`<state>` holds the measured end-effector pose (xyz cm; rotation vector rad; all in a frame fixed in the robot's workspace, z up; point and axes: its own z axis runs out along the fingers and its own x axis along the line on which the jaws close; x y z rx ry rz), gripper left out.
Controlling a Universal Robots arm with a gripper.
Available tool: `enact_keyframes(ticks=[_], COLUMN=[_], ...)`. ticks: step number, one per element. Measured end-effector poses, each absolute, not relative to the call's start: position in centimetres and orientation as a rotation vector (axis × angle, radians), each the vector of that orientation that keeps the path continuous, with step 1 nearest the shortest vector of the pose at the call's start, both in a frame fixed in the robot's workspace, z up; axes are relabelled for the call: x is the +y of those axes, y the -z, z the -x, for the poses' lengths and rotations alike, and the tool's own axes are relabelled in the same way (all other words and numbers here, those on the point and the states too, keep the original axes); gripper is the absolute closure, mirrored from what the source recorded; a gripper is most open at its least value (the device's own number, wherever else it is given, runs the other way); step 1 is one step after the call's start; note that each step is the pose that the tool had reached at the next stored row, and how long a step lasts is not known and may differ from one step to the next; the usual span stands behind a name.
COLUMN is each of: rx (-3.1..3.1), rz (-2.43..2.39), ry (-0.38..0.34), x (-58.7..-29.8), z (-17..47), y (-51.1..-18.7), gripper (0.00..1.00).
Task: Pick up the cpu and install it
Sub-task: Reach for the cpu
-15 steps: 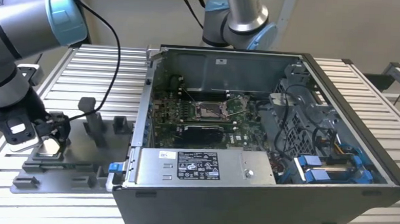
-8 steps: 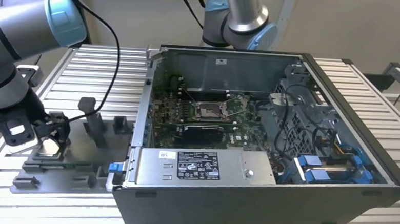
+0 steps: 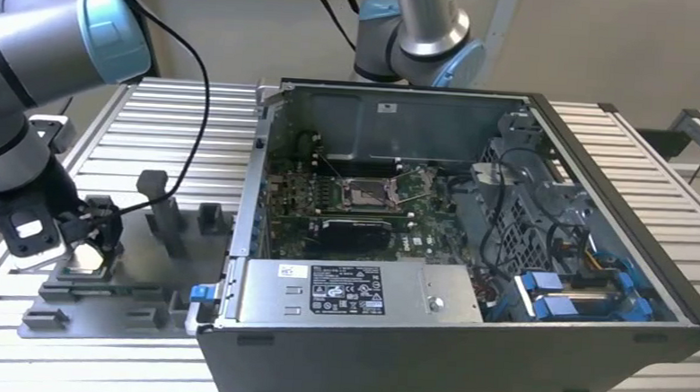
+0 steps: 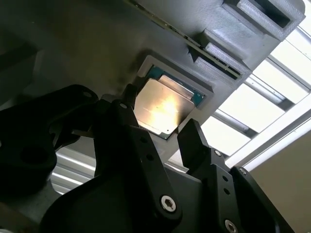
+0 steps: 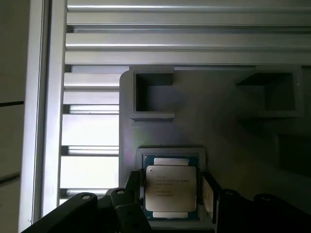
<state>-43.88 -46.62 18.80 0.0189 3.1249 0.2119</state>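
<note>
cpu lies flat in its recess in the grey fixture, on the slatted table at the exterior view's left, well apart from the socket inside the computer case. step in hand, i judge: the pick. gripper hangs low over the chip, fingers spread, one on each side, not yet pinching. a grasp calls for squared closing on opposite edges. arm folded down, wrist aimed at the fixture.
</note>
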Motion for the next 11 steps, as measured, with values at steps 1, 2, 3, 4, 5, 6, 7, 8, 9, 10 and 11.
enact_keyframes(ticks=[1,2,3,4,5,6,7,8,9,10,11], rx=[3.125,3.125,3.125,3.125,3.125,3.125,3.125,3.125,3.125,3.125,3.125], rz=[-0.020,-0.021,-0.022,-0.022,-0.024,-0.024,-0.024,-0.024,-0.024,-0.024,-0.024], ry=[-0.212,-0.212,-0.212,-0.212,-0.212,-0.212,-0.212,-0.212,-0.212,-0.212,-0.212], x=[-46.63,-46.64,-46.65,-46.66,-46.68,-46.68,-46.68,-46.68,-46.68,-46.68,-46.68], z=[43.88,43.88,43.88,43.88,43.88,43.88,43.88,43.88,43.88,43.88,43.88], y=[-18.78,-18.75,-18.73,-18.72,-18.66,-18.65,-18.65,-18.65,-18.65,-18.65,-18.65], gripper=[0.00,0.00,0.00,0.00,0.00,0.00,0.00,0.00,0.00,0.00,0.00])
